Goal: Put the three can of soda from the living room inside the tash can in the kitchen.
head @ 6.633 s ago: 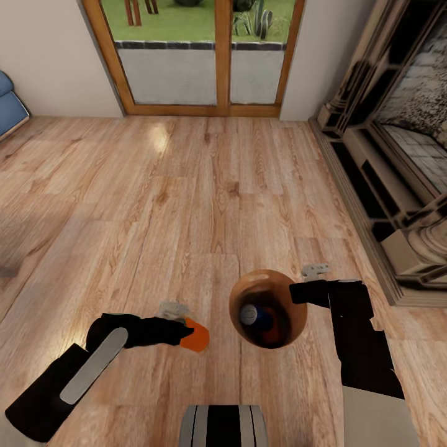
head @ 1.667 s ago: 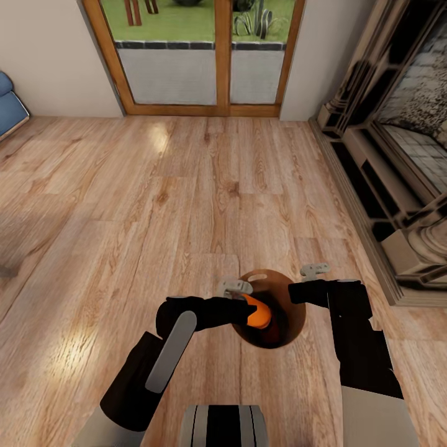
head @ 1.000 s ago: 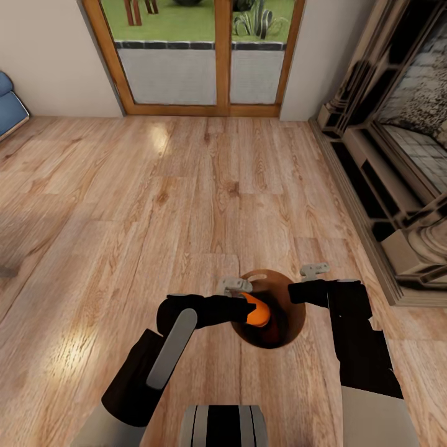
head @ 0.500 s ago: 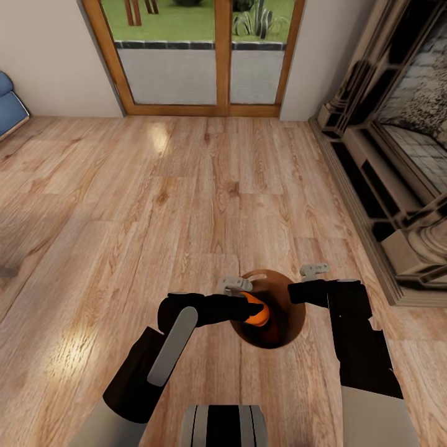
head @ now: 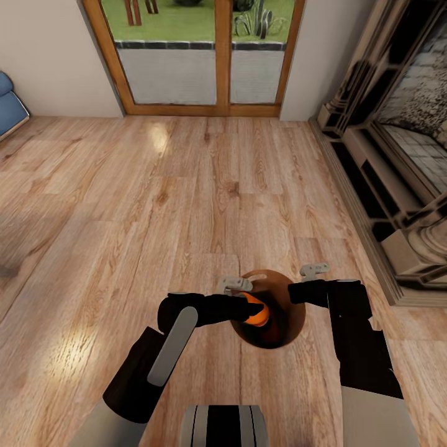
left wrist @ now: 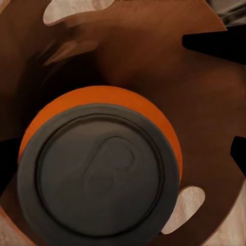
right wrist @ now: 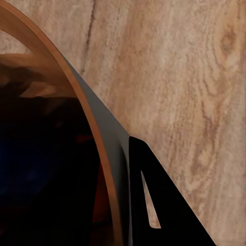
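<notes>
The brown tash can (head: 282, 323) stands on the wood floor just in front of me. My right gripper (head: 297, 289) is shut on its rim (right wrist: 77, 97), with one dark finger (right wrist: 164, 205) against the outer wall. An orange can of soda (head: 255, 312) sits in the bin's mouth at my left gripper (head: 248, 304). In the left wrist view the can's grey end (left wrist: 97, 177) faces the camera, off-centre. The left fingertips (left wrist: 238, 154) stand wider than the can, so this gripper is open. Whatever lies deeper in the bin is dark and hidden.
Wood-framed glass doors (head: 198, 56) close the far wall. A stone fireplace surround (head: 397, 161) runs along the right, near the bin. A blue sofa corner (head: 9, 105) shows at far left. Bare wood floor (head: 155, 198) stretches ahead and to the left.
Since the oldest frame my left arm has swung right, bringing the orange can from beside the bin into its mouth. Over the last second almost nothing has moved. The right arm has stayed put.
</notes>
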Motion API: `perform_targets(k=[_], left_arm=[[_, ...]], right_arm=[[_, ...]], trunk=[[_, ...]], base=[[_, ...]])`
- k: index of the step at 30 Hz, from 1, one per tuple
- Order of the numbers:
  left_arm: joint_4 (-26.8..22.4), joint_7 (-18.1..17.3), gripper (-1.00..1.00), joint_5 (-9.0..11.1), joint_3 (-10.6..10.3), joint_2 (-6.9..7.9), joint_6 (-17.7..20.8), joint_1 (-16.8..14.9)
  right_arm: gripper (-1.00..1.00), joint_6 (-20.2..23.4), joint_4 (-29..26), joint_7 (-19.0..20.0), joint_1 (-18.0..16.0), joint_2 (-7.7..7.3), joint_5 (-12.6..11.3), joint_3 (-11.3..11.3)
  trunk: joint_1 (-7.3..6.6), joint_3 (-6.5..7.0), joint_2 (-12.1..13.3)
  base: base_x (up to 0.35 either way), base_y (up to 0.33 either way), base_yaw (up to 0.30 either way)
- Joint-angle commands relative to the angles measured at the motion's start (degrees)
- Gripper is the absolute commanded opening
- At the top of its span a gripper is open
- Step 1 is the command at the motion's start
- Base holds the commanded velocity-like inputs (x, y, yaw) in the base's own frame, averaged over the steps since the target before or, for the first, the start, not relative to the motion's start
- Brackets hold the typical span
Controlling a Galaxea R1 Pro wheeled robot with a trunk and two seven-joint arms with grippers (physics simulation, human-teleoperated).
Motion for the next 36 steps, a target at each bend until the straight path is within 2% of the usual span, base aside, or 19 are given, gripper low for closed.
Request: perform_targets(k=[1, 7, 10, 23, 26, 27, 29, 31, 33, 34, 35, 36], left_arm=[[-0.09, -0.27, 1.0, 0.02, 0.0, 0.0, 0.02, 0.0], [-0.88, -1.84, 1.0, 2.71, -0.08, 0.0, 0.21, -0.06], [-1.33, -2.02, 1.0, 3.24, -0.09, 0.0, 0.39, -0.08], [-2.11, -2.1, 1.0, 3.26, 0.03, 0.0, 0.67, -0.09], [-2.14, -2.21, 1.0, 3.26, 0.33, 0.96, 0.7, -0.09], [-2.14, -3.27, 1.0, 3.28, 0.71, 2.36, 0.7, -0.14], [-2.15, -6.27, 1.0, 3.31, 2.33, 4.06, 0.7, -0.33], [-2.14, -10.7, 1.0, 3.33, 5.93, 5.82, 0.7, -0.67], [-2.13, -17.13, 1.0, 3.36, 12.11, 9.24, 0.7, -0.89], [-2.13, -19.07, 1.0, 3.42, 13.46, 10.57, 0.7, -0.92], [-2.13, -23.24, 1.0, 3.88, 15.07, 13.19, 0.7, -0.95], [-2.13, -24.29, 1.0, 4.09, 15.36, 13.82, 0.7, -0.95]], right_arm=[[-1.0, 0.35, 0.0, 0.05, -0.03, 0.01, -0.91, 0.02], [-1.0, 0.35, 0.0, 0.05, -0.02, 0.01, -0.95, 0.02], [-1.0, 0.35, 0.0, 0.05, -0.01, 0.01, -0.95, 0.02], [-1.0, 0.35, 0.0, 0.05, 0.0, 0.01, -0.96, 0.02], [-1.0, 0.35, 0.0, 0.05, 0.0, 0.01, -0.96, 0.02], [-1.0, 0.35, 0.0, 0.05, 0.0, 0.01, -0.95, 0.02], [-1.0, 0.35, 0.0, 0.05, -0.01, 0.01, -0.95, 0.02], [-1.0, 0.35, 0.0, 0.05, 0.0, 0.01, -0.95, 0.02], [-1.0, 0.35, 0.0, 0.05, 0.0, 0.01, -0.96, 0.02], [-1.0, 0.35, 0.0, 0.05, 0.0, 0.01, -0.96, 0.02], [-1.0, 0.35, 0.0, 0.05, 0.0, 0.01, -0.96, 0.02], [-1.0, 0.35, 0.0, 0.05, 0.0, 0.01, -0.96, 0.02]], trunk=[[-0.01, 0.0, 0.0], [-0.01, 0.0, 0.0], [-0.01, 0.0, 0.0], [-0.01, 0.0, 0.0], [-0.01, 0.0, 0.0], [-0.01, 0.0, 0.0], [-0.01, 0.0, 0.0], [-0.01, 0.0, 0.0], [-0.01, 0.0, 0.0], [-0.01, 0.0, 0.0], [-0.01, 0.0, 0.0], [-0.01, 0.0, 0.0]], base=[[0.0, 0.0, 0.0], [0.0, 0.0, 0.0], [0.0, 0.0, 0.0], [0.0, 0.0, 0.0], [0.0, 0.0, 0.0], [0.0, 0.0, 0.0], [0.0, 0.0, 0.0], [0.0, 0.0, 0.0], [0.0, 0.0, 0.0], [0.0, 0.0, 0.0], [0.0, 0.0, 0.0], [0.0, 0.0, 0.0]])
